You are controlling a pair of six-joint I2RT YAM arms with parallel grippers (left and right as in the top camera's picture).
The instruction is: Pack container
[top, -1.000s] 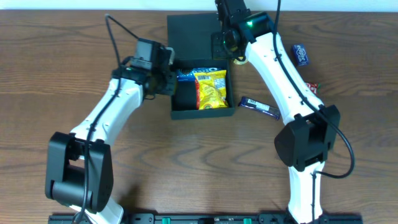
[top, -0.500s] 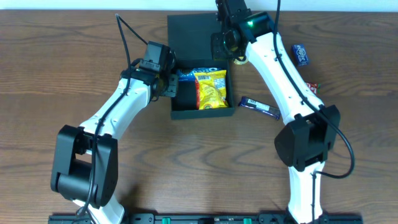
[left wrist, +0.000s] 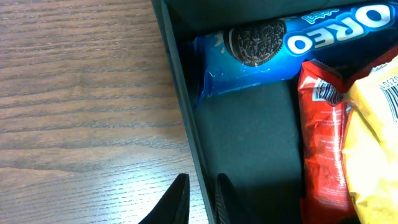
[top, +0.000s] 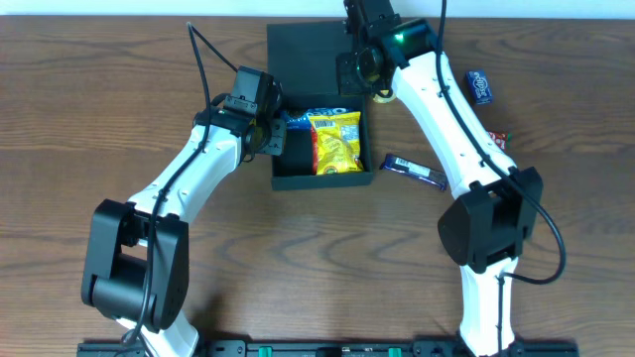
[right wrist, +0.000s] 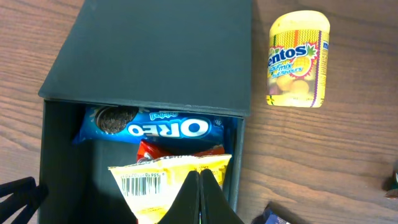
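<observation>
At the back middle of the bench [top: 298,258] sits the container [top: 324,180], its flap lid [top: 303,55] thrown open away from me. My left gripper [left wrist: 201,182] is at the container's left wall, one finger outside over the wood and the other inside over the dark floor. The fingers are drawn in close and seem to pinch the wall, though only their tips show at the frame's lower edge. My right gripper [right wrist: 200,180] hangs above the open box with its fingers pressed together and nothing between them, over the top edge of a yellow packet [right wrist: 168,186].

Inside, a blue Oreo packet [left wrist: 280,43] lies along the back wall by the hinge. A red packet [left wrist: 320,143] lies under the yellow one. The left part of the floor is bare.

Outside, a yellow Mentos tub [right wrist: 297,59] lies just right of the lid. A dark blue bar [top: 415,172] lies right of the box, and a small blue packet [top: 480,86] lies well apart.
</observation>
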